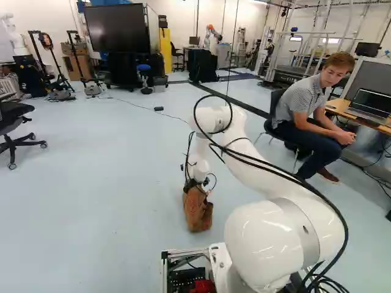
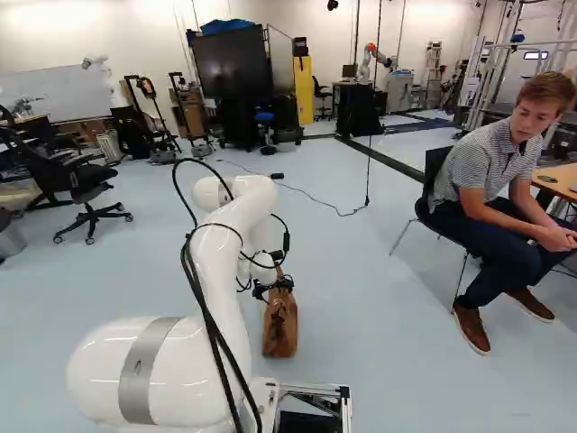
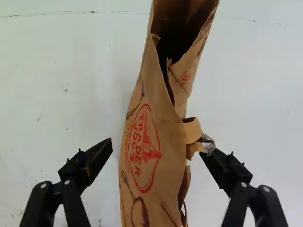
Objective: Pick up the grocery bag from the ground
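"Start with the left base view. Where's the bag?"

"The brown paper grocery bag with red print (image 1: pixel 197 209) is on the pale blue-grey floor (image 1: pixel 91 183), just ahead of the base. The black two-fingered gripper (image 1: pixel 197 182) is down at its far end. Its long axis runs from there back towards the base, slanting slightly to the right of that view."

"And the right base view?"

"Same bag, near the foot of the white arm (image 2: pixel 219 262), its length again pointing roughly at the base. Whether it stands or lies, I can't tell."

"Now the wrist view. Has it got hold?"

"No. The fingers stand well apart, the bag's body between them. One has a gap beside it; the other is close by the loose brown paper strap (image 3: pixel 191 130), perhaps touching. The dark open mouth (image 3: pixel 177 35) points ahead of the gripper, and the long axis runs out that way, slightly aslant, across the line between the fingers."

"So which step is this?"

"Lining up for the grasp, I'd judge. Next: centre, close on the body, then lift gently. Pinch only that strap and the paper might tear."
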You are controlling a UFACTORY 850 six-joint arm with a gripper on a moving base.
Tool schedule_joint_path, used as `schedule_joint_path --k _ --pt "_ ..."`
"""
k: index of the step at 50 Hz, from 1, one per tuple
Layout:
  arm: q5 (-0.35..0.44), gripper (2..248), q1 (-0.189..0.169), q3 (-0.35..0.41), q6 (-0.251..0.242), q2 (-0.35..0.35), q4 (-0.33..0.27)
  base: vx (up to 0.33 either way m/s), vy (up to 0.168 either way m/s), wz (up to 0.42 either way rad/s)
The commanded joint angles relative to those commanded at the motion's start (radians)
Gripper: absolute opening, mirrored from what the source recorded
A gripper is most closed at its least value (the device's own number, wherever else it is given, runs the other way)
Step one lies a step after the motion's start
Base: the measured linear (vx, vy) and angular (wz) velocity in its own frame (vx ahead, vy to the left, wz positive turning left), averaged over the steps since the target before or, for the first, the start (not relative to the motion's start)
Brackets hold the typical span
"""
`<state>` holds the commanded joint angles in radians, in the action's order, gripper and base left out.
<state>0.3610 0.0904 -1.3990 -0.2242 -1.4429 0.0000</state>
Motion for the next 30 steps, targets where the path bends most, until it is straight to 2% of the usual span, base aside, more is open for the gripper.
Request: schedule_joint_path --k 30 --pt "0.000 247 -0.006 -0.107 0.000 -0.114 0.000 0.000 0.000 0.000"
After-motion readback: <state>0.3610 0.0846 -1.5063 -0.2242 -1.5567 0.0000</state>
